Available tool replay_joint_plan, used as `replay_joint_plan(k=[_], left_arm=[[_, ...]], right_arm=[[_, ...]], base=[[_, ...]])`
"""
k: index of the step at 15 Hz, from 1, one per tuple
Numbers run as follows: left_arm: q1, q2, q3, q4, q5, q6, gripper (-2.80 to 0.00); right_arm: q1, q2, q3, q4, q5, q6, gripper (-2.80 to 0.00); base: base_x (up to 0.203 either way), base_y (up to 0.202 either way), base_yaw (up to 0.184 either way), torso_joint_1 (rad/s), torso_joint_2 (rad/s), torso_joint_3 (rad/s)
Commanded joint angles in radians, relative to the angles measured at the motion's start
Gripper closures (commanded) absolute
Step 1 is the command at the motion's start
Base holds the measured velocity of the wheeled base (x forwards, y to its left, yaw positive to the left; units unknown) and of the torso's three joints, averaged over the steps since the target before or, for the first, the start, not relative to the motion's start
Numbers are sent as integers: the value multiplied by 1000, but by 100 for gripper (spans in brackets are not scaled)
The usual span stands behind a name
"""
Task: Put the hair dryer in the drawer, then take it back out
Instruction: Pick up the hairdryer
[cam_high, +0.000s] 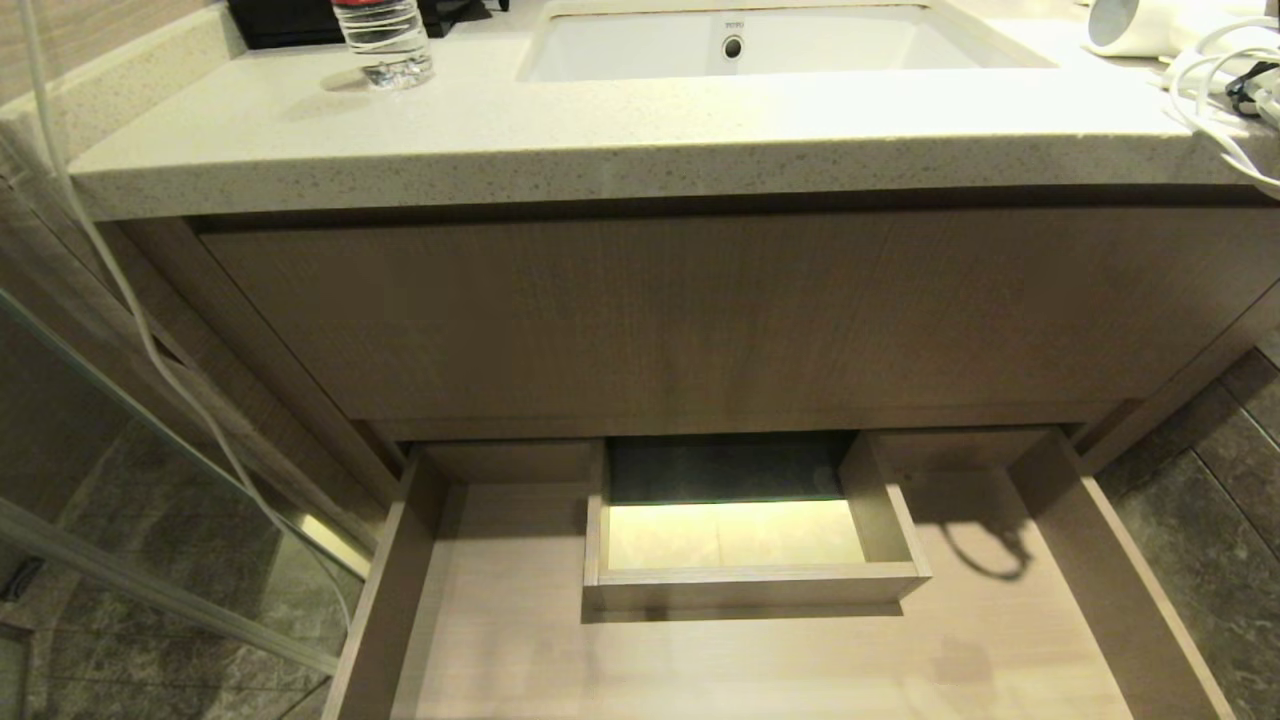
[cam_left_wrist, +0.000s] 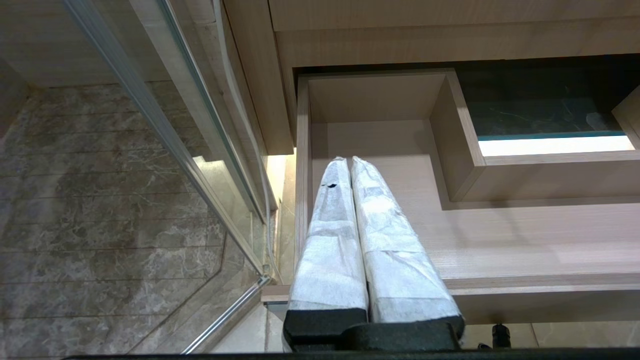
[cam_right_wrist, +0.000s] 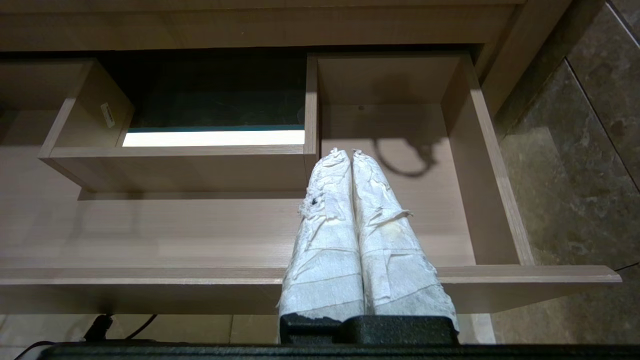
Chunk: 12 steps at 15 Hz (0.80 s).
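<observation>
The white hair dryer lies on the speckled countertop at the far right, its bundled white cord hanging over the edge. Below, the light-wood drawer stands pulled out, with nothing lying inside and a boxed cut-out in its middle. My left gripper is shut with nothing in it, hovering over the drawer's left end. Over the right end of the drawer hovers my right gripper, also shut and holding nothing. Neither arm shows in the head view.
A clear water bottle stands on the counter left of the white sink. A tall wood panel fronts the vanity above the drawer. A glass shower screen and a hanging white cable are at the left, over dark stone floor.
</observation>
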Motion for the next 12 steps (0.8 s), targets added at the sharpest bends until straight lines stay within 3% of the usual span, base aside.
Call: replay_joint_plan(k=[1, 7, 12], left_arm=[[0, 0, 0, 0, 1, 0, 0], [0, 0, 0, 0, -1, 0, 0], [0, 0, 0, 0, -1, 0, 0]], right_arm=[[0, 3, 2, 1, 1, -1, 0], [0, 2, 2, 1, -1, 0, 0], [0, 2, 2, 2, -1, -1, 0]], base=[[0, 0, 0, 0, 0, 0], [0, 0, 0, 2, -19, -19], [0, 0, 0, 83, -337, -252]])
